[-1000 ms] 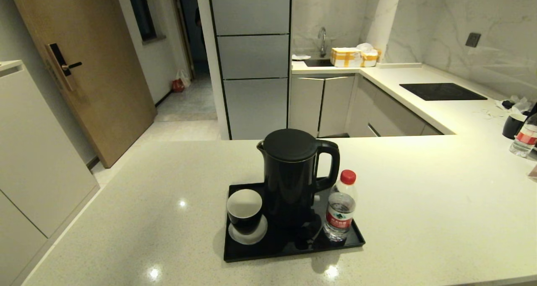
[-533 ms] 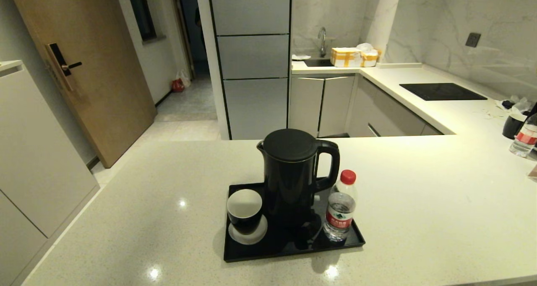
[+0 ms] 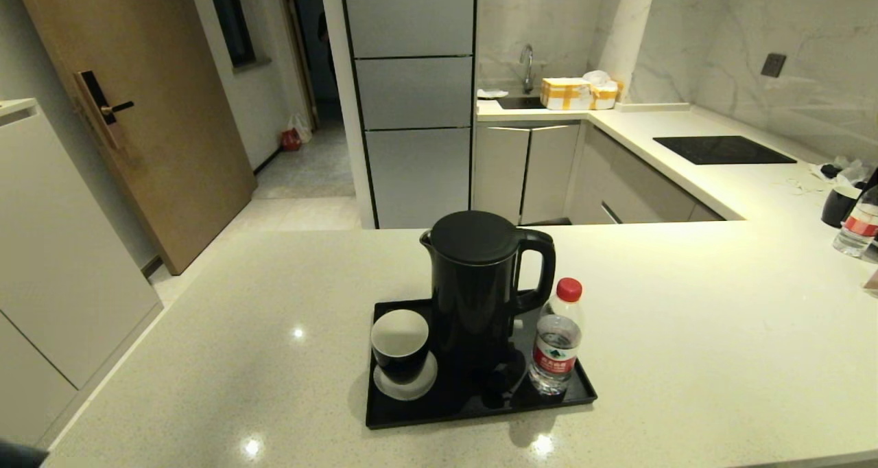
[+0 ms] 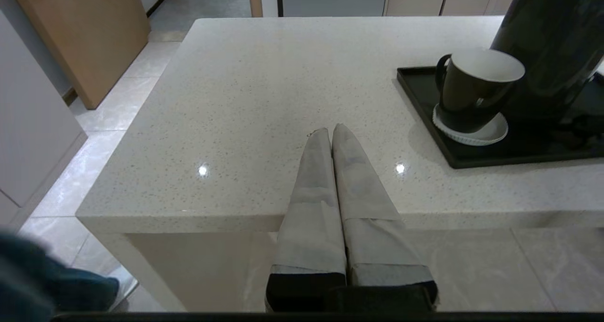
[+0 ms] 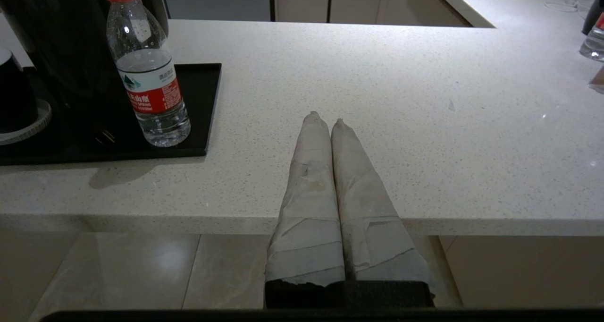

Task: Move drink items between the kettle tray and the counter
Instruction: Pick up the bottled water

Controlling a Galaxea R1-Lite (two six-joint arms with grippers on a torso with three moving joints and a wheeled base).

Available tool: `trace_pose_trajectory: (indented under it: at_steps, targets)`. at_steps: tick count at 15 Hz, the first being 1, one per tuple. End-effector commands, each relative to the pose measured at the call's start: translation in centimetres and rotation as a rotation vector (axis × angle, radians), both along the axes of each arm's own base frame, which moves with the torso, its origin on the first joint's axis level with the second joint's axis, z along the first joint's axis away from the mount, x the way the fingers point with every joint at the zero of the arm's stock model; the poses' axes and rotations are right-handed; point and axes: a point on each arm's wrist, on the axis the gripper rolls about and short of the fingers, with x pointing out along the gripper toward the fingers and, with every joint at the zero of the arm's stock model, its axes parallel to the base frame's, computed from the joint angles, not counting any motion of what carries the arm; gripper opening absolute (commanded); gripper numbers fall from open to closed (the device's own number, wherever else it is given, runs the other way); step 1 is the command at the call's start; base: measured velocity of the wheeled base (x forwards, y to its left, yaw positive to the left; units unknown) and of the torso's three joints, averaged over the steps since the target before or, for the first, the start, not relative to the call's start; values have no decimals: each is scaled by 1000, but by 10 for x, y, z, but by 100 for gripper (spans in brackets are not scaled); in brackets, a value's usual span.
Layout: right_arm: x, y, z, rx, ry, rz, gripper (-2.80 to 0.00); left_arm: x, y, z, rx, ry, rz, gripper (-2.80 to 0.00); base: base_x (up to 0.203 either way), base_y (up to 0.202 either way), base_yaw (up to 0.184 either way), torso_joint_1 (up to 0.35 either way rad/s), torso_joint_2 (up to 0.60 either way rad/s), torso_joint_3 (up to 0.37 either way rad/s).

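The black kettle [image 3: 480, 283] stands in the middle of the black tray [image 3: 439, 414] on the cream counter [image 3: 686, 331]. To its right on the tray stands the small water bottle [image 3: 557, 337] with red cap, which shows again as the bottle [image 5: 147, 76] in the right wrist view. My left gripper [image 4: 330, 132] is shut and empty, well above the counter's near edge, left of the tray [image 4: 472, 161]. My right gripper [image 5: 324, 120] is shut and empty well above the near edge, right of the tray [image 5: 198, 123]. Neither gripper shows in the head view.
A black cup [image 3: 400, 348] on a white saucer sits on the tray's left side. A second bottle [image 3: 857, 229] and a dark cup [image 3: 838, 206] stand at the far right of the counter. A black cooktop panel [image 3: 724, 149] lies on the back counter.
A dark blurred shape has come into the bottom left corner of the head view. The kettle, bottle, cup and tray have not moved.
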Motion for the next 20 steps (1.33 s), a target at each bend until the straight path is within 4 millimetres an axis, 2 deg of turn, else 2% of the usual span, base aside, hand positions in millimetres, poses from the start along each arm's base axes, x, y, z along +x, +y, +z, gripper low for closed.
trace_pose_trajectory:
  at_steps: [1, 2, 3, 6, 8, 11, 13, 15, 18, 20]
  targets:
    - [0, 0, 0, 15, 11, -5, -280, 0, 0, 0, -3, -1, -1, -280, 0, 0, 0, 0, 0, 0]
    - [-2, 0, 2, 34, 23, -9, -280, 0, 0, -1, -3, 0, -1, -280, 0, 0, 0, 0, 0, 0]
    - [-4, 0, 13, 44, 14, -10, -280, 0, 0, -1, -3, 0, -1, -280, 0, 0, 0, 0, 0, 0]
    - [-1, 1, 71, 128, 87, 26, -280, 0, 0, 0, -1, -1, -1, -280, 0, 0, 0, 0, 0, 0]
    - [15, 2, 100, 170, 246, 77, -280, 0, 0, 0, -1, -3, -1, -280, 0, 0, 0, 0, 0, 0]
    - [56, 4, 118, 227, 602, 127, -280, 0, 0, 0, -3, 0, -1, -280, 0, 0, 0, 0, 0, 0]
    - [98, 5, 111, 252, 827, 153, -280, 0, 0, 0, -3, 0, -1, -280, 0, 0, 0, 0, 0, 0]
    - [145, 10, 94, 247, 944, 188, -280, 0, 0, 0, -2, -1, -1, -280, 0, 0, 0, 0, 0, 0]
    - [216, 26, 51, 190, 1023, 221, -280, 0, 0, 0, -2, -1, -2, -280, 0, 0, 0, 0, 0, 0]
    - [253, 44, 17, 132, 1029, 230, -280, 0, 0, 0, -2, -1, -1, -280, 0, 0, 0, 0, 0, 0]
